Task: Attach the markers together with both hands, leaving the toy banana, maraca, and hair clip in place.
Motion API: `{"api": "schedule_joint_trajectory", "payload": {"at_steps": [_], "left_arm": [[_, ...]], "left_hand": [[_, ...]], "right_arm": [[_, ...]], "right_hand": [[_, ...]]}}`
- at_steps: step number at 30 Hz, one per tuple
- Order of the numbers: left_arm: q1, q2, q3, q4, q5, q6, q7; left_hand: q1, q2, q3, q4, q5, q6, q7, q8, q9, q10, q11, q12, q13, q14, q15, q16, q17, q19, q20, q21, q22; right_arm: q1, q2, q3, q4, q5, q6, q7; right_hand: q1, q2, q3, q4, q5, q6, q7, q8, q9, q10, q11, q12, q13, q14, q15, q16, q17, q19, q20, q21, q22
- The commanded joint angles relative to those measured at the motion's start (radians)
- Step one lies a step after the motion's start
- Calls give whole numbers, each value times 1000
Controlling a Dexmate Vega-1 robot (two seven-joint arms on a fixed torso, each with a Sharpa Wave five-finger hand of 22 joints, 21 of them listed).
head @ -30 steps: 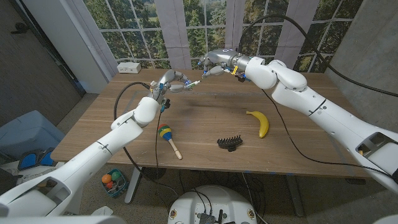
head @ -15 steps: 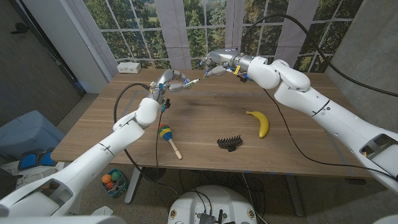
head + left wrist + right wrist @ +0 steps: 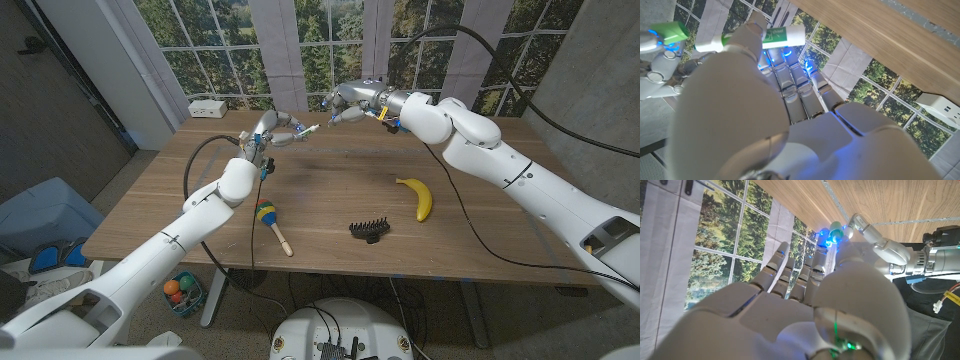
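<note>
Your left hand is raised over the far side of the tabletop, fingers pinching a white marker with green print; in the left wrist view the marker lies across the fingertips. Your right hand is up at about the same height, just beside the left, and it holds the second marker (green end visible in the left wrist view, and a green tip glows between the fingers in the right wrist view). The two markers point toward each other with their ends close; whether they touch, I cannot tell.

Below, on the near half of the tabletop, the maraca lies with its handle toward the front edge, well apart from both hands. The black hair clip sits to its right, and the banana lies just beyond the clip. A white box rests at the far left corner.
</note>
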Motion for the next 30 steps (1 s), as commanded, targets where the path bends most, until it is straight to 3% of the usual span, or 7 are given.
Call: {"api": "schedule_joint_trajectory", "payload": {"at_steps": [1, 15, 30], "left_arm": [[-3, -8, -3, 12, -26, -16, -13], [-18, -12, 5, 32, -25, -24, -22], [-30, -15, 9, 49, -28, -32, -28]], "left_hand": [[20, 10, 61, 50, -9, 147, -81, 8, 4, 213, -145, 7, -2, 9, -117, -3, -1, 5, -23, 6, 0], [16, 2, 78, 52, -31, 138, -86, 8, 5, 207, -147, 8, -7, 7, -117, -13, -8, 4, -25, 5, 0], [9, 7, 97, 57, -48, 118, -92, 0, 5, 185, -148, -2, -13, 12, -118, -15, -8, 2, -25, 5, 1]], "right_arm": [[-3, 3, 6, 20, 22, 28, -31], [2, 2, 12, 16, 112, 27, 30], [9, 18, 25, 53, 186, 55, -5]], "right_hand": [[-1, 5, -5, 0, 6, 26, -19, 6, -1, 0, 3, 4, 2, -2, -164, 1, 2, -4, 3, 4, 1], [2, 4, -9, -2, 8, 28, -13, 3, -1, 6, 17, 9, 5, -11, -156, -2, 2, -5, 4, 6, 1], [2, 7, -13, -1, 10, 20, -15, -5, -2, -22, 14, 2, 11, -10, -161, 1, 4, -5, 2, 8, 1]]}}
